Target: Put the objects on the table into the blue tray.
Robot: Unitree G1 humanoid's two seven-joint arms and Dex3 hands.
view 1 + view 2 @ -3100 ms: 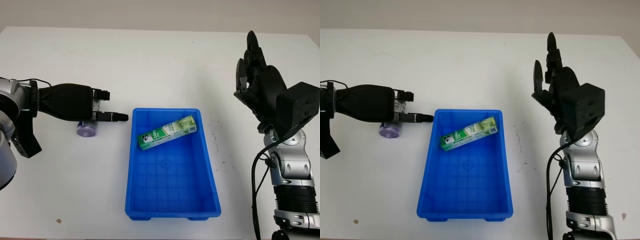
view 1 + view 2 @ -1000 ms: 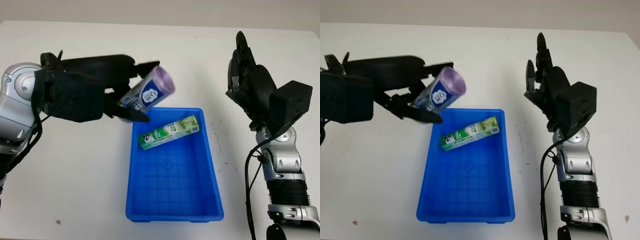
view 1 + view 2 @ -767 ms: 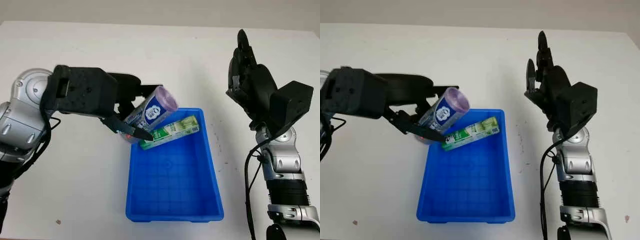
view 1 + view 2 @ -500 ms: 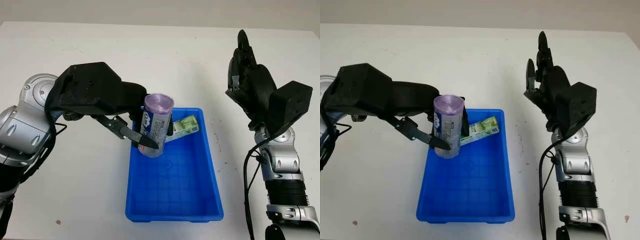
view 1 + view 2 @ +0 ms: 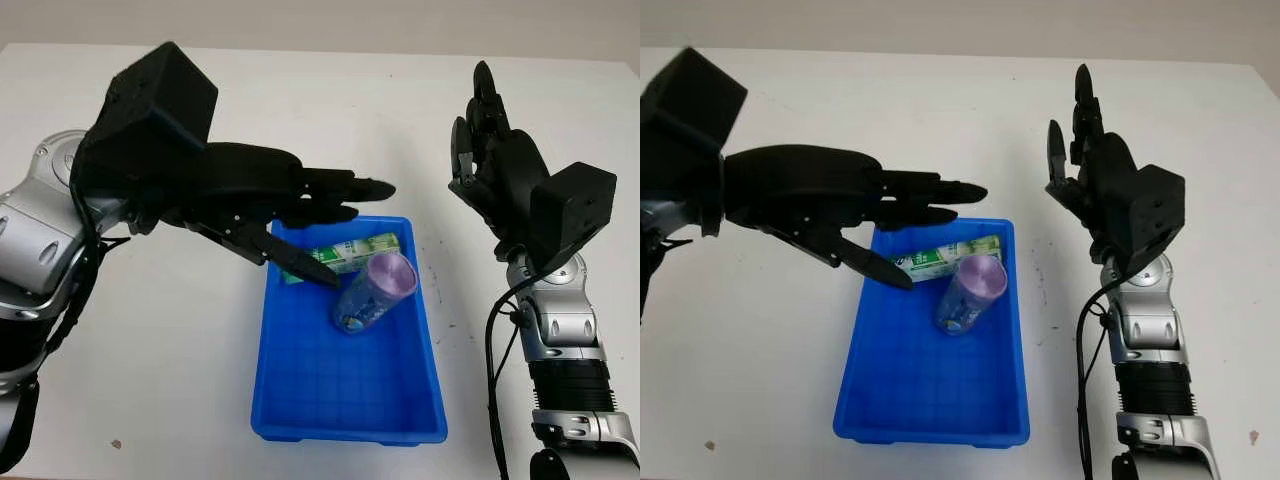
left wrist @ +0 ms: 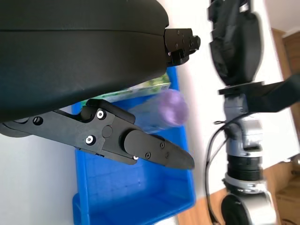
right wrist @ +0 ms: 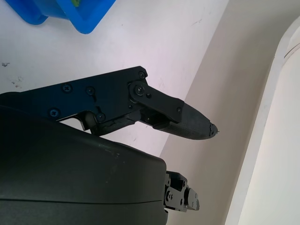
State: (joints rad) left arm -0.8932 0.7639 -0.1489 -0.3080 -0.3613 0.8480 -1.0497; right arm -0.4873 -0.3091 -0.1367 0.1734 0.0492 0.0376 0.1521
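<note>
**Purple-capped can in the blue tray, left hand open above it**

The left hand (image 5: pixel 300 215) hangs over the far-left corner of the blue tray (image 5: pixel 415 395), open and holding nothing, its fingers (image 5: pixel 350 187) reaching out toward the right hand. Just beyond and below its lower finger, the can (image 5: pixel 372 291) with the purple end sits tilted inside the tray, apart from the hand. The green carton (image 5: pixel 352 252) lies at the tray's far end, partly hidden under that same finger, and the can's purple end is close against it; whether they touch cannot be told.

The left wrist view adds the underside of the scene: the can (image 6: pixel 157 112) and carton (image 6: pixel 149 86) show in the gap between the hand's black shell and its lower finger (image 6: pixel 136 145), with the tray floor (image 6: pixel 131 192) beneath.

The right hand (image 5: pixel 1095 175) is raised well to the far side of the tray from the left hand, open and empty, above the white table (image 5: pixel 150 390). Its wrist view catches one corner of the tray (image 7: pixel 70 14) and the hand's finger (image 7: pixel 178 117) against the table and a pale wall.
</note>
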